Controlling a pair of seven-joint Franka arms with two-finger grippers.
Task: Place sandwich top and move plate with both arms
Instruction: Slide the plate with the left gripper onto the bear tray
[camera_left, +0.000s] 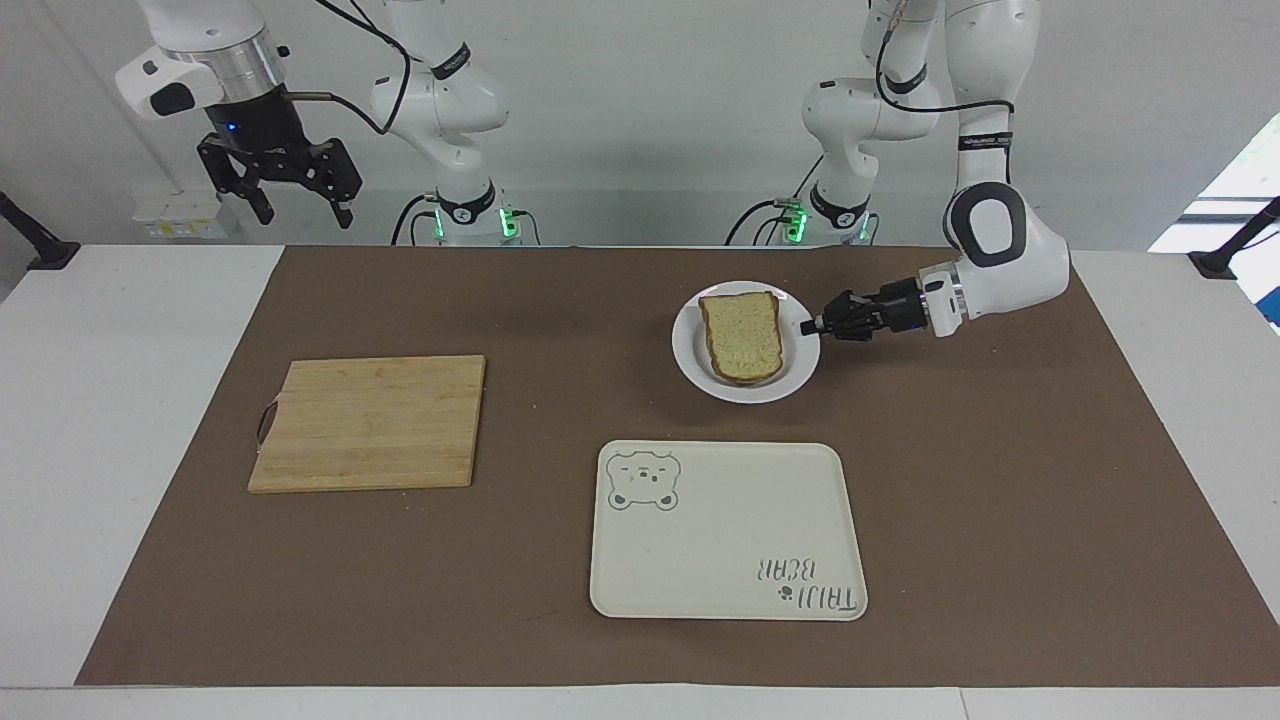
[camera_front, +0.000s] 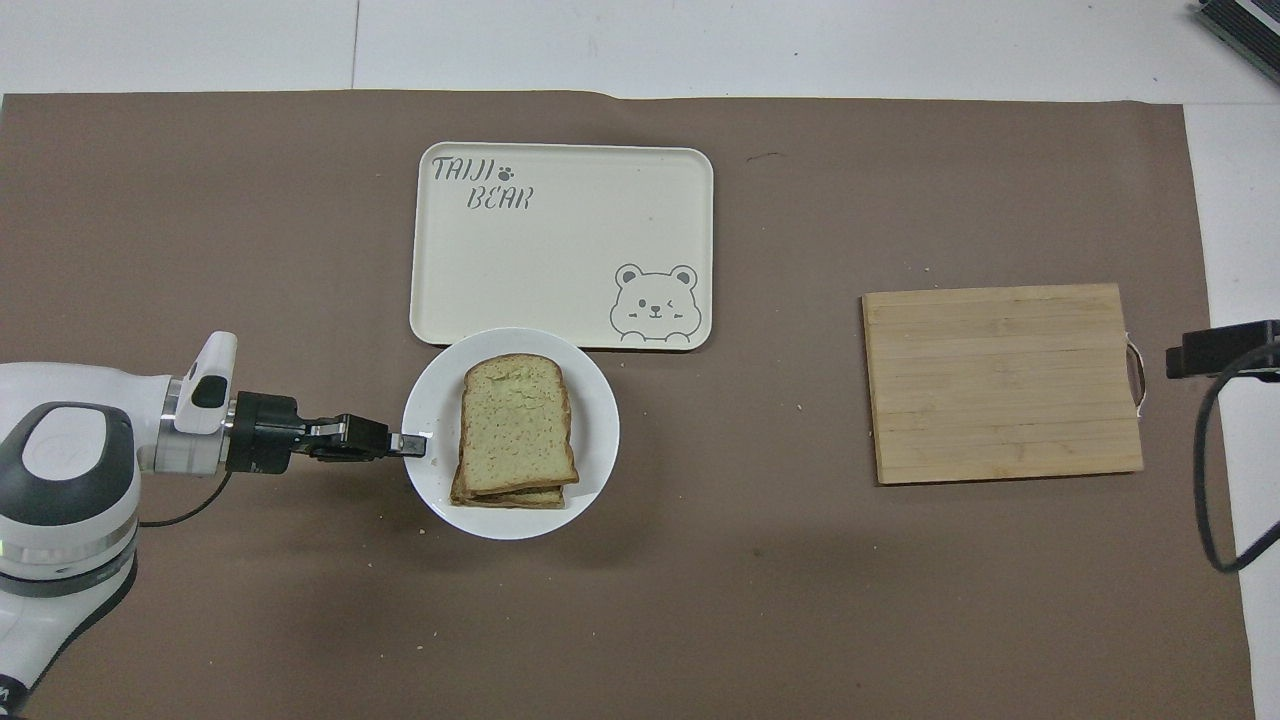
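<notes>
Left end effector (camera_left: 808, 327): clamped tight on the rim of the plate (camera_left: 700, 370) at the edge toward the left arm's end of the table; the arm reaches in low and nearly level from that end
Right end effector (camera_left: 300, 205): fingers spread apart, holding nothing, raised high over the bare table (camera_left: 130, 400) at the right arm's end, near the robots; this arm waits
Plate: small, round, glossy white; its rim farthest from the robots is held up in the air, higher than the near edge of the tray (camera_left: 700, 560), and seen from above it seems to overlap that edge slightly, though the 2 do not touch
Sandwich top (camera_left: 742, 335): pale slice with a brown crust, lying flat on top of the stack on the plate, rounded end pointing away from the robots; another slice's crust shows under it at the edge nearest the robots
Tray: cream, rectangular, farther from the robots than the plate; printed "TAIJI BEAR" with a small paw mark in 1 corner, and a winking bear face drawn in the corner diagonal to it
Cutting board (camera_left: 368, 423): light wood in glued strips, with a small metal handle on the short side toward the right arm's end, well apart from plate and tray
Mat (camera_left: 1000, 500): brown sheet covering most of the table, a few crumbs on it near the plate
</notes>
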